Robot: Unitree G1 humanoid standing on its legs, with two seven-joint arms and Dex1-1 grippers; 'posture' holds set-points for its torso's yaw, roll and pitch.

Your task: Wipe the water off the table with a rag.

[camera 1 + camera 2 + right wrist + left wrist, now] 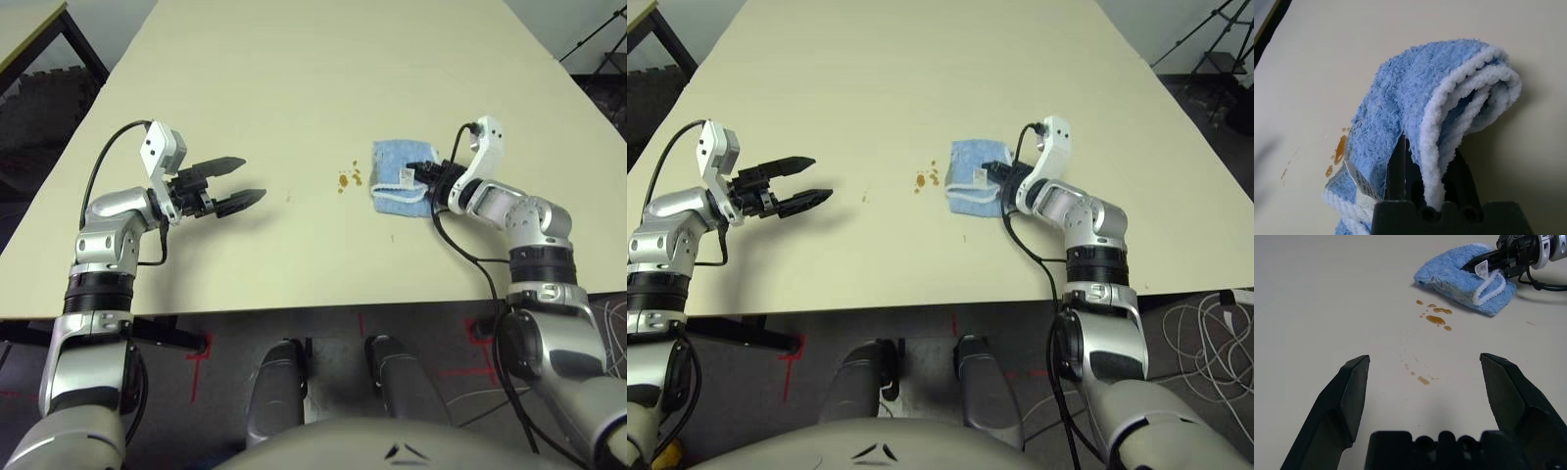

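The cream table [294, 59] spans the scene. On it, right of centre, lies the folded blue rag [400, 173], its long axis running away from the robot, white hem at the near end. The right gripper [428, 176] reaches in from the right, clenched on the rag's hem. The left gripper [238, 182] hovers well left, fingers spread, pointing right. The water [348, 178], small orange-brown droplets, sits just left of the rag.

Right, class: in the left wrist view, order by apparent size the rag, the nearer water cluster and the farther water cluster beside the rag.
1. The rag, held in the shut right gripper.
2. The farther water cluster.
3. The nearer water cluster, fainter; it sits closer to the camera yet looks smaller, so the order holds.
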